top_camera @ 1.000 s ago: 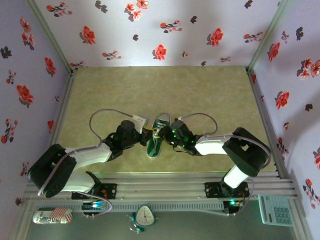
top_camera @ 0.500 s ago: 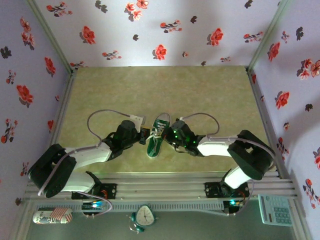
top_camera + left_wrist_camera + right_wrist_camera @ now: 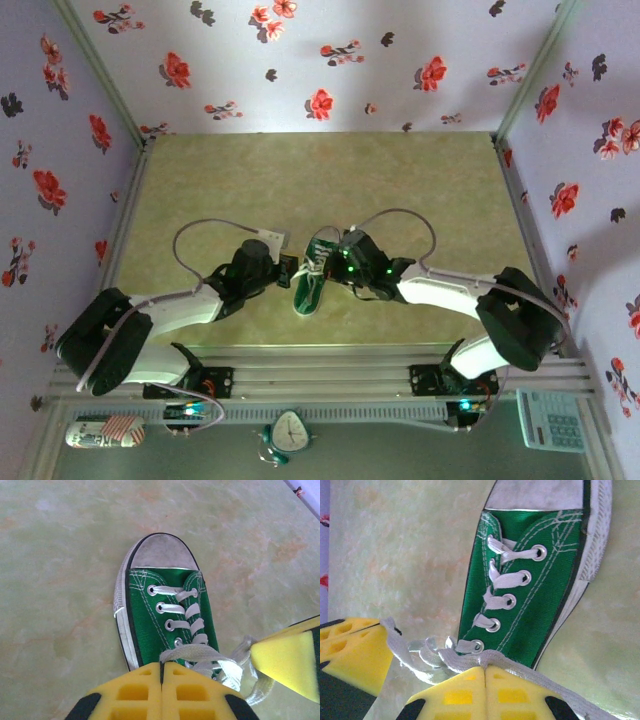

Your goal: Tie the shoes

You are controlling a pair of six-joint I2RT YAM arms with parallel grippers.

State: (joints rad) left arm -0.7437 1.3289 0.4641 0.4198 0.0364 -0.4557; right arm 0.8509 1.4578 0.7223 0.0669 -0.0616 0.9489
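In the top view the left arm reaches in from the lower left, and the left gripper (image 3: 290, 272) sits against the left side of the sneaker (image 3: 306, 292). In the left wrist view its yellow fingers (image 3: 135, 692) are pressed together at the bottom edge, with a strand of the white laces (image 3: 192, 652) pinched in the seam between them.

The dark green sneaker stands upright on the mottled green-tan table (image 3: 300, 180), just below the middle of the top view, between the two grippers. Its white toe cap (image 3: 162, 552) points to the top of the left wrist frame. The laces are threaded through the eyelets and loose at the end nearest the grippers.

The right arm comes in from the lower right, and the right gripper (image 3: 336, 262) touches the sneaker's right side. In the right wrist view its yellow pads (image 3: 460, 695) meet at the bottom centre, clamped on a lace strand that trails to the lower right.
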